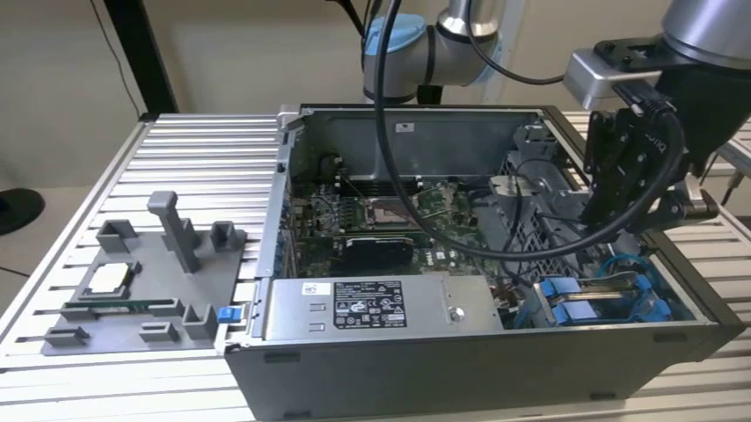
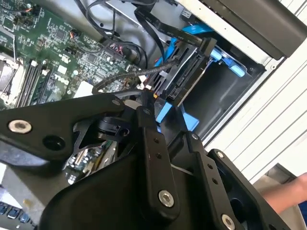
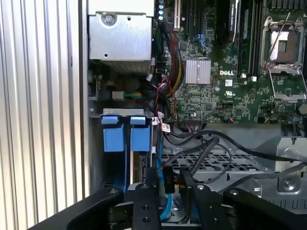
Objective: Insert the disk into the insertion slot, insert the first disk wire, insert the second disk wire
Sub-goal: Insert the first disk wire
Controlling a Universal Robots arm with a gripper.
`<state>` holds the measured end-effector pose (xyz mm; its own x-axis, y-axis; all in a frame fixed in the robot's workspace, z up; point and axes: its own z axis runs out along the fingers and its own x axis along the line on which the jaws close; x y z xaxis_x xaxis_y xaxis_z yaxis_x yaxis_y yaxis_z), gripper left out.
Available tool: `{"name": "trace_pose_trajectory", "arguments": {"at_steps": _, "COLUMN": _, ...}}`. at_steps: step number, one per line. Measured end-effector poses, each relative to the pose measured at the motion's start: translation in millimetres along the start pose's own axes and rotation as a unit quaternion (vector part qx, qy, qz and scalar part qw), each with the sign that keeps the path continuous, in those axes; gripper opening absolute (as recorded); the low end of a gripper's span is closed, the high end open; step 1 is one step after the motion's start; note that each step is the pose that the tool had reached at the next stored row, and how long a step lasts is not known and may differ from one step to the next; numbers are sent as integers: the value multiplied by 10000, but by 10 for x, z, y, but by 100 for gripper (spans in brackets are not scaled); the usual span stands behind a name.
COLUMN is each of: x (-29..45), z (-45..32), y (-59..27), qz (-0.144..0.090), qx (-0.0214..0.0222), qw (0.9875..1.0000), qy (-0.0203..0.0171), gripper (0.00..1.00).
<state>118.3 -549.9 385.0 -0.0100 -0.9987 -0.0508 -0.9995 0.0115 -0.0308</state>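
Note:
The disk's bright blue frame [image 1: 578,301] sits down in the insertion slot at the open computer case's corner, on the exterior view's right. Its blue tabs [image 3: 124,136] face up, and a blue piece [image 2: 165,112] shows behind my fingertips. My gripper [image 1: 608,218] hangs over that corner, beside the slot. It is open [image 3: 168,181], with a small black wire connector [image 3: 168,175] between the fingers and a gap on each side. Black wires [image 2: 129,76] loop from the motherboard side towards the gripper [image 2: 163,108]. A black plug [image 2: 184,76] lies against the disk's end.
The grey labelled power-supply box [image 1: 352,306] stands beside the slot, with the green motherboard [image 1: 375,211] behind it. The case wall [image 1: 692,308] is close by the slot. On the exterior view's left, a grey fixture tray [image 1: 129,290] with small parts rests on the slatted table [image 1: 200,149].

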Motion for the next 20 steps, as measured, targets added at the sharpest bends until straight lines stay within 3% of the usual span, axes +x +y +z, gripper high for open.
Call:
{"name": "trace_pose_trajectory", "arguments": {"at_steps": 6, "x": -4, "z": 26, "y": 3, "qz": 0, "qx": 17, "qw": 10000, "qy": -42, "gripper": 100}}
{"name": "trace_pose_trajectory", "arguments": {"at_steps": 7, "x": -4, "z": 29, "y": 3, "qz": 0, "qx": 17, "qw": 10000, "qy": -45, "gripper": 0}}
{"name": "trace_pose_trajectory", "arguments": {"at_steps": 20, "x": -3, "z": 60, "y": -2, "qz": 0, "qx": 17, "qw": 10000, "qy": -49, "gripper": 0}}
